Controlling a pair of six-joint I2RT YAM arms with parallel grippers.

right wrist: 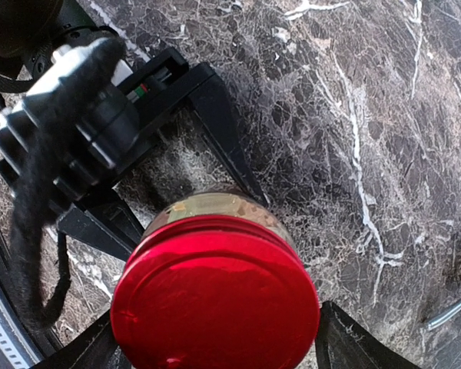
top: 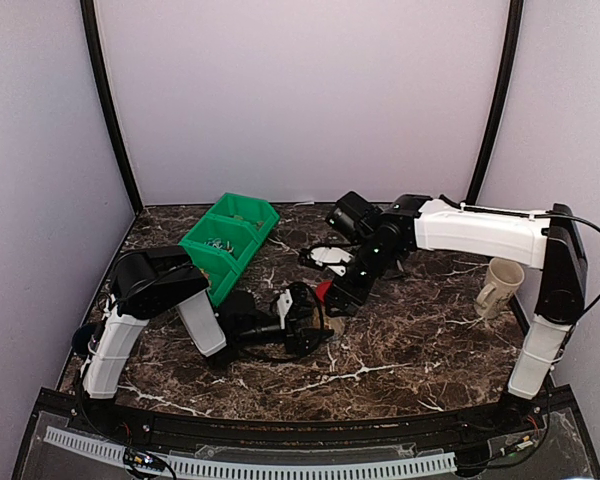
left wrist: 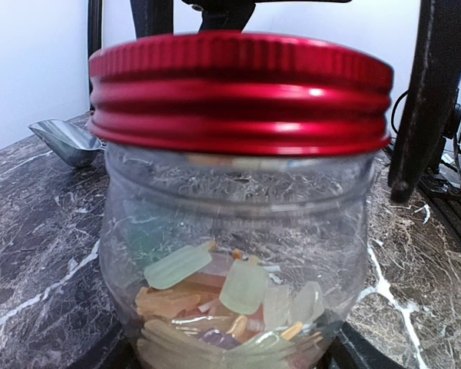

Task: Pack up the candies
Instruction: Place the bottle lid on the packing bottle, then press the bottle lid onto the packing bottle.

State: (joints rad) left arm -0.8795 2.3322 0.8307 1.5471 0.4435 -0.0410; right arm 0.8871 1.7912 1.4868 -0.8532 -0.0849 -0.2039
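A clear jar [left wrist: 230, 231] with a red screw lid [left wrist: 238, 92] on its mouth stands on the marble table. The candies [left wrist: 215, 300], pale green, orange and tan pieces, fill its lower part. My left gripper [left wrist: 230, 361] is shut on the jar's body, its black fingers [right wrist: 207, 108] flanking the glass. Seen from above, the lid [right wrist: 215, 300] hides the inside of the jar [right wrist: 207, 206]. My right gripper [right wrist: 215, 357] hangs over the lid, open, one finger on each side of the rim and just off it. In the top view both grippers meet at the lid [top: 323, 291].
A green divided bin [top: 230, 240] stands at the back left. A metal scoop [left wrist: 65, 142] lies on the table behind the jar. A beige mug [top: 500, 285] stands at the right by the right arm's base.
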